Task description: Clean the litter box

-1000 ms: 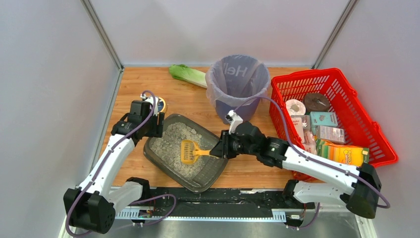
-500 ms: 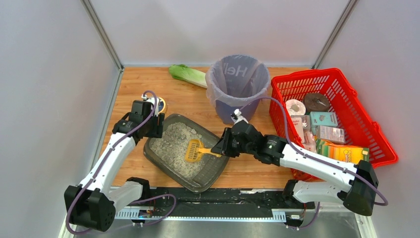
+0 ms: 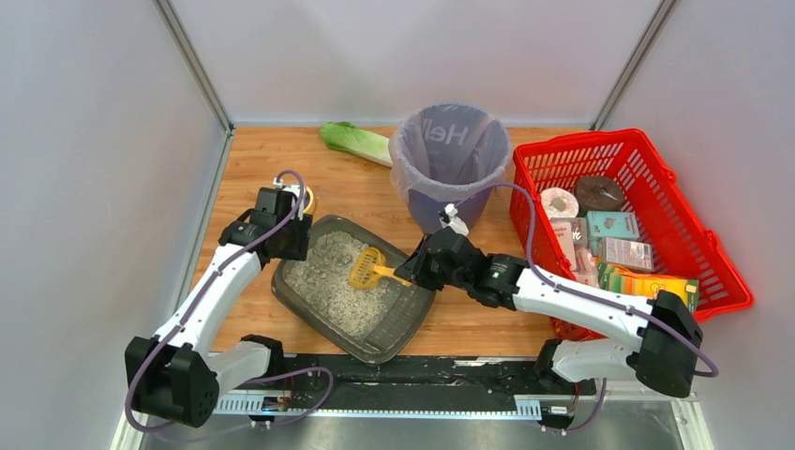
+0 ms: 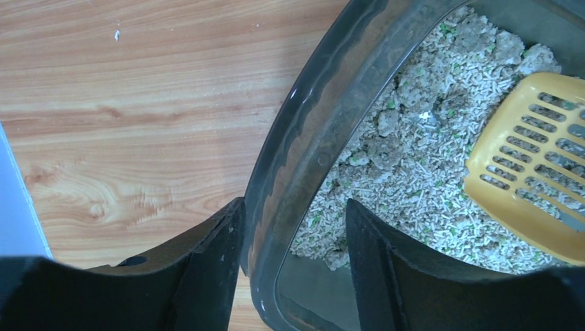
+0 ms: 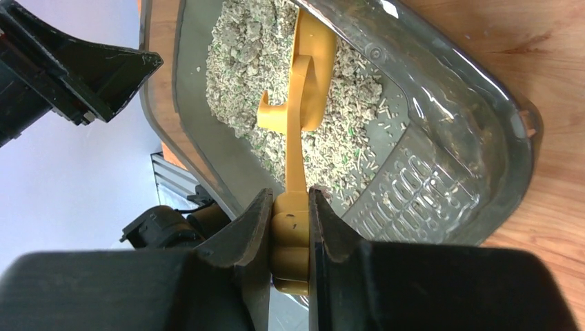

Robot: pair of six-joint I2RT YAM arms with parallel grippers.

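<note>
The litter box (image 3: pixel 405 317) is a dark grey tray of grey-beige litter at the table's near middle. My right gripper (image 3: pixel 413 272) is shut on the handle of a yellow slotted scoop (image 3: pixel 366 267), whose head is over the litter near the box's far side. In the right wrist view my gripper (image 5: pixel 290 207) clamps the scoop (image 5: pixel 303 89) above the box (image 5: pixel 441 138). My left gripper (image 3: pixel 292 246) is open and straddles the box's far left rim. In the left wrist view the gripper (image 4: pixel 293 214) has one finger outside the rim (image 4: pixel 310 124) and one inside, and the scoop (image 4: pixel 531 165) is at the right.
A purple bag-lined bin (image 3: pixel 450 159) stands just behind the box. A red mesh basket (image 3: pixel 689 234) with packaged goods is at the right. A green leafy vegetable (image 3: pixel 354 141) lies at the back. A small yellow item (image 3: pixel 307 199) sits behind my left gripper.
My right gripper has carried the scoop from the box's middle toward its far side, nearer the bin. My left gripper has stayed at the rim.
</note>
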